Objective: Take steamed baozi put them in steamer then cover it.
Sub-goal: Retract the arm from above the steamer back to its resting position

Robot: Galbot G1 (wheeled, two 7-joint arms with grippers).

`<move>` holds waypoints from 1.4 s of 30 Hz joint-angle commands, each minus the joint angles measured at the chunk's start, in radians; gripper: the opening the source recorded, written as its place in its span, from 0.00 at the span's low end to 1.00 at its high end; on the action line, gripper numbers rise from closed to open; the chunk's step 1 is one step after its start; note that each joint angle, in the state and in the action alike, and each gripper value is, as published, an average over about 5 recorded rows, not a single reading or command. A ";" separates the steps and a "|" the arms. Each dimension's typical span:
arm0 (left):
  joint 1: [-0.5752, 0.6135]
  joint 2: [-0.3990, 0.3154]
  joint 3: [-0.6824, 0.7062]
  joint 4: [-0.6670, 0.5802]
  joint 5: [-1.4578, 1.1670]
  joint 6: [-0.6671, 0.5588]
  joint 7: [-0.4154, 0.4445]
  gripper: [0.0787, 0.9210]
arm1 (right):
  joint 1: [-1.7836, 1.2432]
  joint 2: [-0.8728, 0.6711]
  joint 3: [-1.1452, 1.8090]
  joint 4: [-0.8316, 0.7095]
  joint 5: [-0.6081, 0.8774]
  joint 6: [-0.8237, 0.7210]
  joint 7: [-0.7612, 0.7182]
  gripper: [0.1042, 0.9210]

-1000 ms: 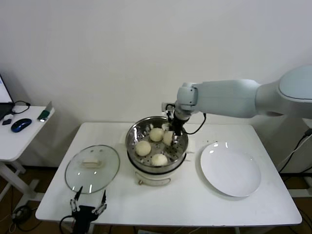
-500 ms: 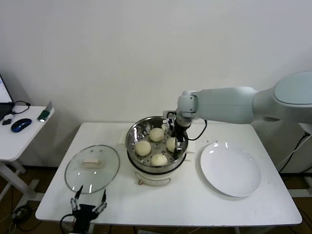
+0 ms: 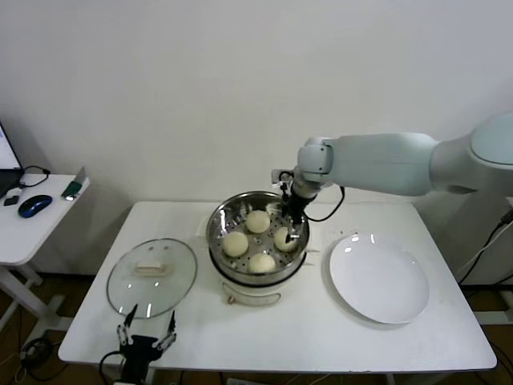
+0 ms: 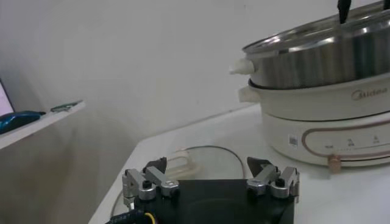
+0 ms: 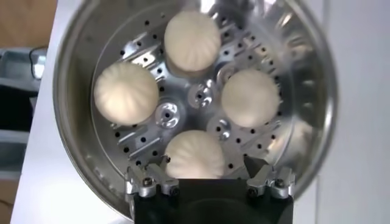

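Four buns (image 5: 192, 38) sit in steamer (image 3: 258, 233); loading looks done. Your right claw (image 3: 293, 232) hangs wide, empty above them. Lid (image 3: 152, 277) on surface, not yet placed; left claw (image 3: 146, 333) wide, idle nearby.

Light: bright, even and diffuse, from overhead.
Shadows: soft and faint under the steamer (image 3: 256, 241) and white plate (image 3: 378, 278) on the table (image 3: 321, 337).
Glare: bright highlights on the steel rim and perforated tray (image 5: 201, 100).
Focus: head view crisp; left wrist view soft; right wrist view blurs toward its edges.
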 commanded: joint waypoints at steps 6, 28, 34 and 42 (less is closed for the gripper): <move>-0.025 0.002 -0.020 -0.005 0.004 0.008 0.000 0.88 | 0.024 -0.301 0.113 0.123 0.039 0.224 0.265 0.88; -0.080 -0.010 -0.065 -0.049 0.020 0.032 0.006 0.88 | -1.310 -0.818 1.465 0.395 -0.250 0.543 0.658 0.88; -0.089 -0.013 -0.072 -0.055 0.066 0.045 0.007 0.88 | -1.681 -0.683 1.928 0.414 -0.308 0.534 0.657 0.88; -0.124 0.001 -0.088 -0.055 0.328 0.081 0.027 0.88 | -1.982 -0.463 2.228 0.472 -0.396 0.470 0.652 0.88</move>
